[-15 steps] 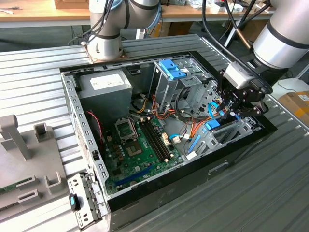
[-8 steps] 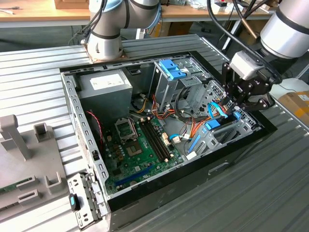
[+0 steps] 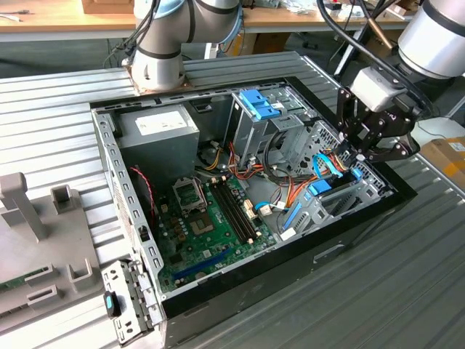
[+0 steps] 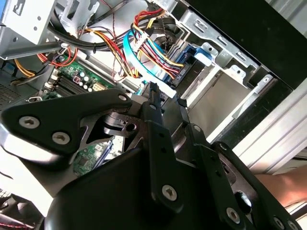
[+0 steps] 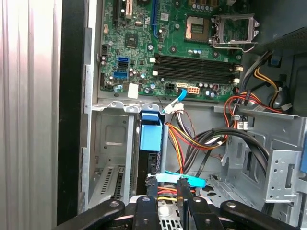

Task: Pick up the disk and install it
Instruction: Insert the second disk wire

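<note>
An open computer case [image 3: 116, 156] lies on a ribbed metal table [image 3: 43, 123]. At the exterior view's left stands a grey plastic fixture [image 3: 33, 211]. Inside the case sit a green motherboard [image 3: 211, 218], then a tall metal cage with a blue latch [image 3: 259, 104]. At the exterior view's right, the black gripper [image 3: 361, 155] hangs over the drive bay. The disk [image 5: 150, 143] stands edgewise in that bay, its light blue carrier showing. The fingers [image 5: 183, 191] stand narrowly apart just above it, seemingly holding nothing.
</note>
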You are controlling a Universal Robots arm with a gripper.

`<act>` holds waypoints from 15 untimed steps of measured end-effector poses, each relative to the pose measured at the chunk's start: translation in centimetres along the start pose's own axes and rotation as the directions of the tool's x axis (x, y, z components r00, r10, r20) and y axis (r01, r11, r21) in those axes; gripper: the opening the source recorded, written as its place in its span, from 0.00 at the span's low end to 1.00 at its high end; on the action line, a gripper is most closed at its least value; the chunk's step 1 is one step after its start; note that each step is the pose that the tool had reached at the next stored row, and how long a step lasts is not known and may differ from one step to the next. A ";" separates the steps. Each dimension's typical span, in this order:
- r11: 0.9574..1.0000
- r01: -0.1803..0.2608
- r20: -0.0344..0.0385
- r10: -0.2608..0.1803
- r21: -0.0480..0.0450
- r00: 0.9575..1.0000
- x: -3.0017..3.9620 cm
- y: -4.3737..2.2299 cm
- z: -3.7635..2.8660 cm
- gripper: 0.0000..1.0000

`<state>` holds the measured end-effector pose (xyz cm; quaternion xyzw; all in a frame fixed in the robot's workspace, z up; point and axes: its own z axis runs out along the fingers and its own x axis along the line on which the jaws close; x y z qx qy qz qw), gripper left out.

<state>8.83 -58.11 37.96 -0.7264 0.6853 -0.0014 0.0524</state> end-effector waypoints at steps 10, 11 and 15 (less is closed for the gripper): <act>1.000 -0.005 -0.039 0.005 0.004 0.999 -0.01 0.05 -0.24 0.30; 1.000 -0.005 -0.039 0.005 0.004 0.999 -0.02 0.05 -0.25 0.30; 1.000 -0.006 -0.039 0.006 0.004 0.999 -0.02 0.07 -0.24 0.30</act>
